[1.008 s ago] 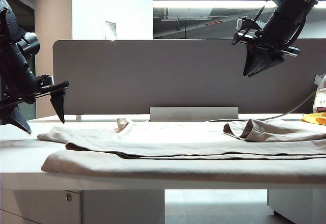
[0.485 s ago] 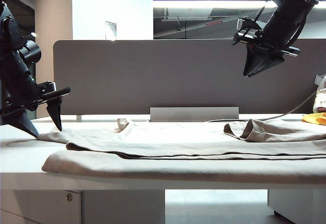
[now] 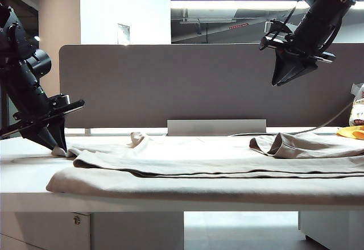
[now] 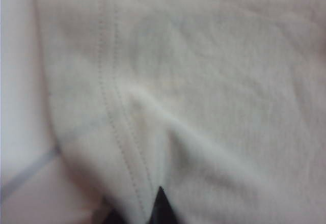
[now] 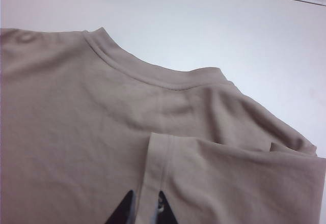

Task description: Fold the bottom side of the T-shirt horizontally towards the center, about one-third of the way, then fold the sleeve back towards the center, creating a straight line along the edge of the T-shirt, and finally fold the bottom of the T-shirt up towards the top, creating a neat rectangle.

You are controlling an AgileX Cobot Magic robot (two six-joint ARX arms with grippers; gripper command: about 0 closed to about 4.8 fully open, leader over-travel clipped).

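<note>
Exterior view: the T-shirt (image 3: 216, 156) lies flat on the table (image 3: 23, 173), folded in long layers, its long axis running across the full table width. The left pincer (image 3: 58, 146) is down at the shirt's left end, tips on the cloth. The left wrist view shows the bottom of the T-shirt (image 4: 119, 132), with its stitched line, bunched into a ridge at the dark fingertips (image 4: 162, 206); the left pincer (image 4: 153, 219) is judged closed on this hem. The right pincer (image 3: 280, 80) hangs high above the shirt's right end, well clear of the cloth, jaws nearly together and holding nothing. In the right wrist view, the right pincer (image 5: 144, 208) looks down on a folded sleeve edge (image 5: 160, 168) and the collar (image 5: 153, 74). The left arm is nearer; the coming fold runs along the shirt's length toward the right end.
</note>
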